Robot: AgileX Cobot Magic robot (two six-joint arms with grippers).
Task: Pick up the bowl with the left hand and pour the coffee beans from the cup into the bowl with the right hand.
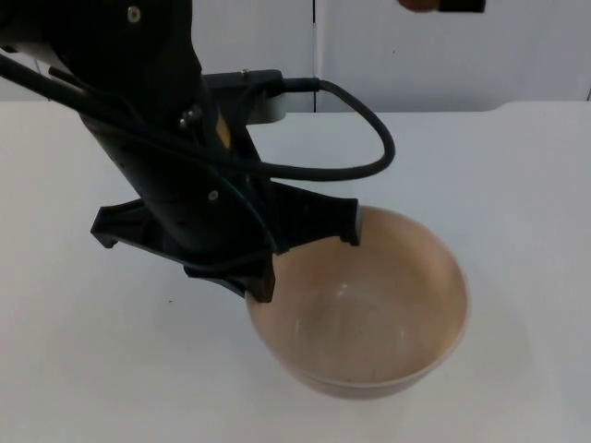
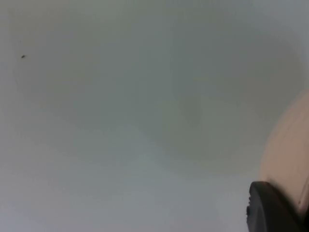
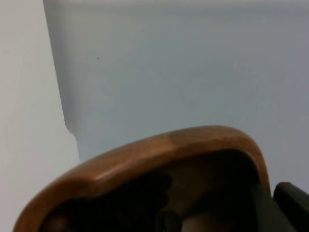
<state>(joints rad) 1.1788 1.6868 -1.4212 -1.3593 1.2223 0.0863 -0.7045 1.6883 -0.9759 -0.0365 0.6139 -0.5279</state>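
A wide beige bowl [image 1: 369, 314] hangs over the white table [image 1: 517, 203], tilted a little, with nothing inside it. My left gripper [image 1: 263, 281] is shut on the bowl's near-left rim. In the left wrist view the bowl's outer wall [image 2: 289, 145] stands beside one black fingertip [image 2: 270, 210]. A brown wooden cup [image 3: 159, 150] holds dark coffee beans [image 3: 145, 198], and a black fingertip [image 3: 289, 198] presses against its side. In the top view the cup [image 1: 420, 5] and my right gripper [image 1: 460, 5] are up at the far edge, by the grey wall, well behind the bowl.
The grey partition wall [image 1: 443, 55] closes off the table's far side. A small dark speck [image 1: 172, 301] lies on the table left of the bowl. The left arm [image 1: 157, 138] reaches over the table's left half.
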